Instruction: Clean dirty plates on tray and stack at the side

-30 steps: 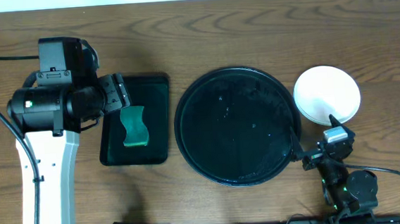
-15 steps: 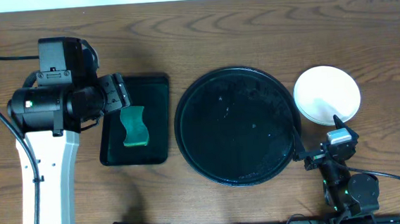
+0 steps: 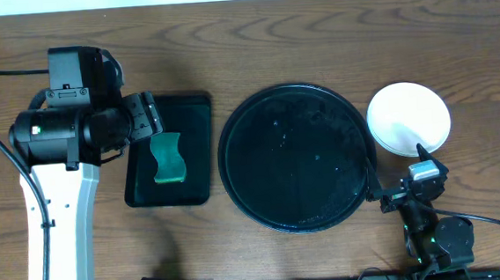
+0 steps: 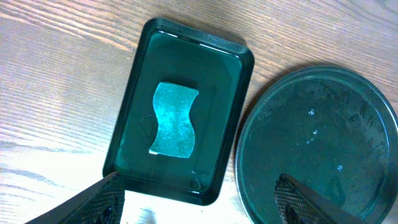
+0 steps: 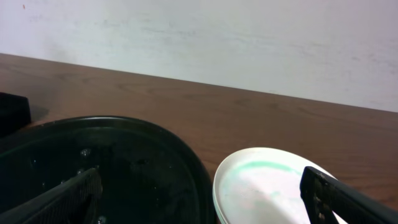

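Note:
The plates point(image 3: 408, 118) sit in one stack on the table right of the round black tray point(image 3: 234, 159); the top one is white. In the right wrist view the stack point(image 5: 267, 186) shows a faint green tint and layered rims. The round tray point(image 5: 124, 162) holds only water droplets, and it also shows in the left wrist view point(image 4: 311, 137). My right gripper point(image 3: 397, 170) is open and empty, low, just in front of the stack and the tray's right rim; the right wrist view point(image 5: 202, 199) shows it too. My left gripper point(image 3: 147, 116) is open and empty above the small tray's left side, as the left wrist view point(image 4: 202, 205) also shows.
A wavy green sponge point(image 3: 168, 157) lies in a small rectangular black tray point(image 3: 190, 104) left of the round tray. Both also show in the left wrist view, the sponge point(image 4: 174, 120) inside the small tray point(image 4: 137, 81). A pale wall runs behind the table's far edge.
My right gripper has barely moved. The left arm, sponge and plates have not moved.

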You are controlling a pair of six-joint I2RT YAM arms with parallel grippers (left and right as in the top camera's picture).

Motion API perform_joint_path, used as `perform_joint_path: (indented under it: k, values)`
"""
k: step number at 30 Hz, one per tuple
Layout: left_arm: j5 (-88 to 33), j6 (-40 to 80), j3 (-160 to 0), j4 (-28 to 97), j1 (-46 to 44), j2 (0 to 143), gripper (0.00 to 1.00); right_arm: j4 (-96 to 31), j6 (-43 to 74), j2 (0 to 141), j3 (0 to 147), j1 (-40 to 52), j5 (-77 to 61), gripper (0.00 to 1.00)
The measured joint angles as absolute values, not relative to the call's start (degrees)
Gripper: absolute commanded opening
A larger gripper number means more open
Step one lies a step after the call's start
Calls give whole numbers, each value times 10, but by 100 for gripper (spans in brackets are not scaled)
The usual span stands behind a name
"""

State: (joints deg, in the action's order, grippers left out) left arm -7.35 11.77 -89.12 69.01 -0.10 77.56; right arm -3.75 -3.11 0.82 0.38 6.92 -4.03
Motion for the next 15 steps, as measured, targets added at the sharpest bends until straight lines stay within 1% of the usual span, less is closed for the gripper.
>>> perform_joint_path:
  k: [8, 10, 15]
  values:
    - [-70, 117, -891, 682, -1, 775, 78, -38, -31, 8, 4, 69, -40, 99]
    - [-60, 118, -886, 634, -1, 762, 78, -38, -31, 8, 4, 69, -40, 99]
    - [-29, 117, -786, 490, -1, 641, 78, -37, -31, 7, 4, 69, -40, 99]
